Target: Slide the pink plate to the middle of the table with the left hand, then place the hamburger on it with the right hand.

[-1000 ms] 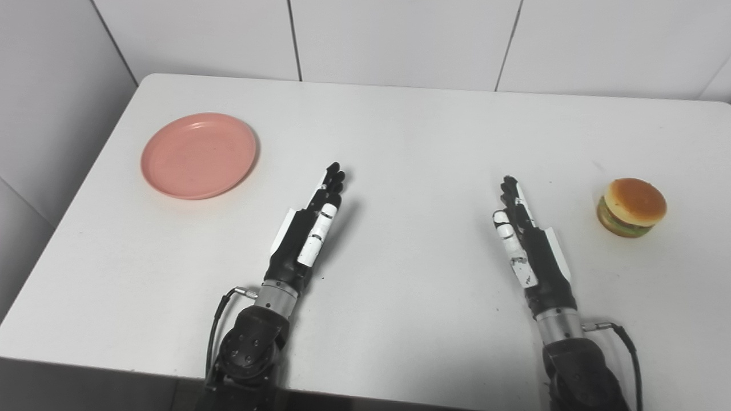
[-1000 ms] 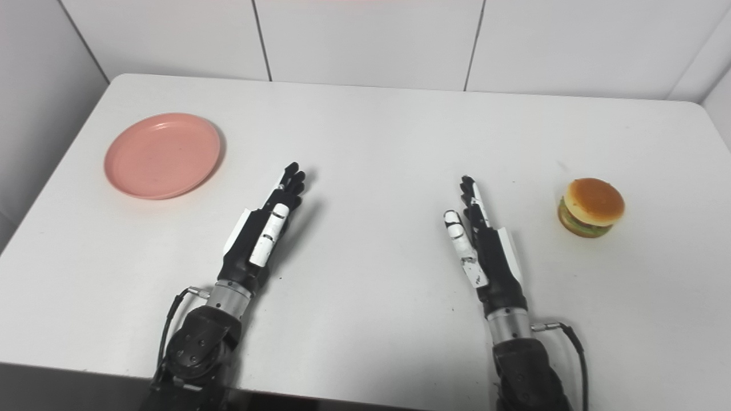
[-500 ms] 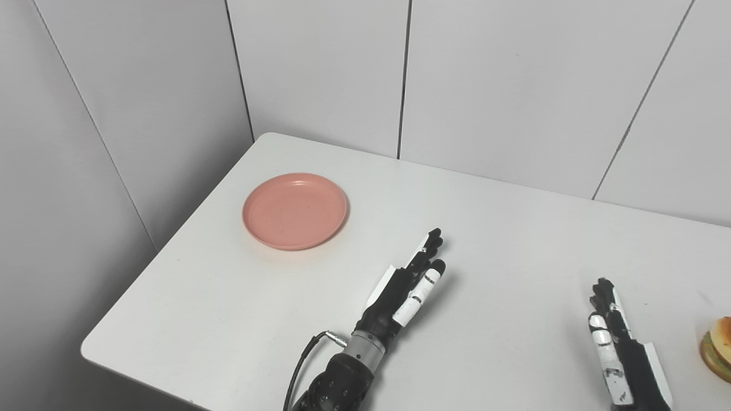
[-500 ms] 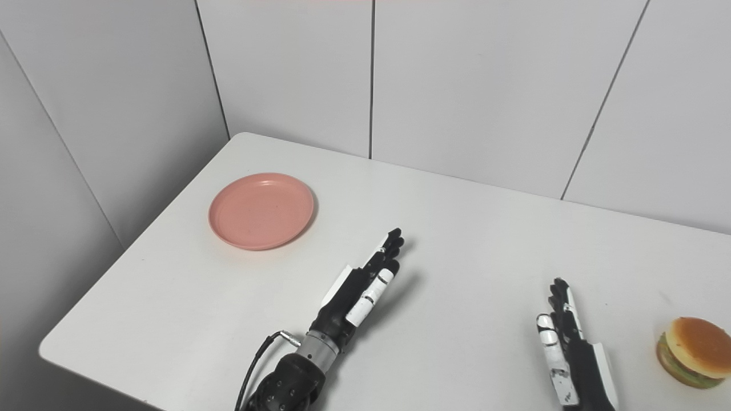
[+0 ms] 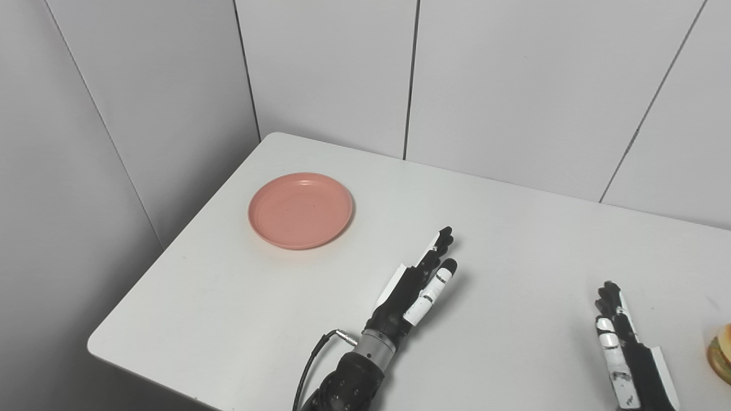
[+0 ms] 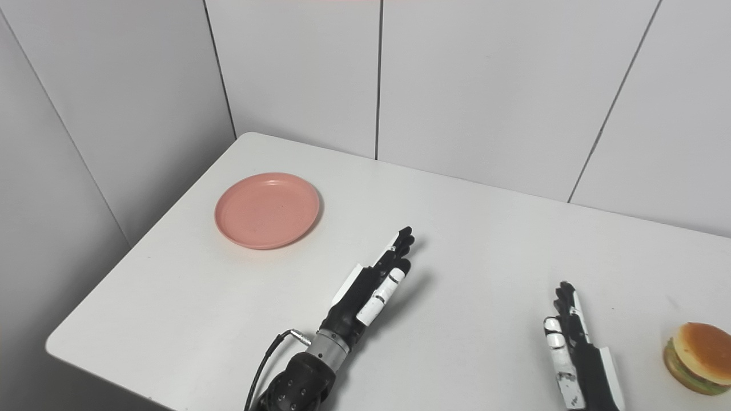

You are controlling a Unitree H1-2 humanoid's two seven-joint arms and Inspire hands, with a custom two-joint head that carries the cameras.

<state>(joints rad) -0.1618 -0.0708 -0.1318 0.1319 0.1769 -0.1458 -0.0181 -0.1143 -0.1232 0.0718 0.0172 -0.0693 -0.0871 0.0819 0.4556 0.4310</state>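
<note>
Pink plate (image 6: 267, 210) near table (image 6: 468, 240) left corner, untouched. Left robot hand (image 6: 374, 288) flat, fingers extended, empty. Right robot hand (image 6: 577, 354) likewise, hamburger (image 6: 698, 358) beside it.

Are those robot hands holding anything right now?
No, nothing. The left robot hand and right robot hand are both open, fingers straight. The pink plate and hamburger sit untouched on the table.

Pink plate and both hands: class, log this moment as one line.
pink plate: far-left, untouched | left hand: open, apart from plate | right hand: open, idle | hamburger: on table, right | step: slide not begun
</note>
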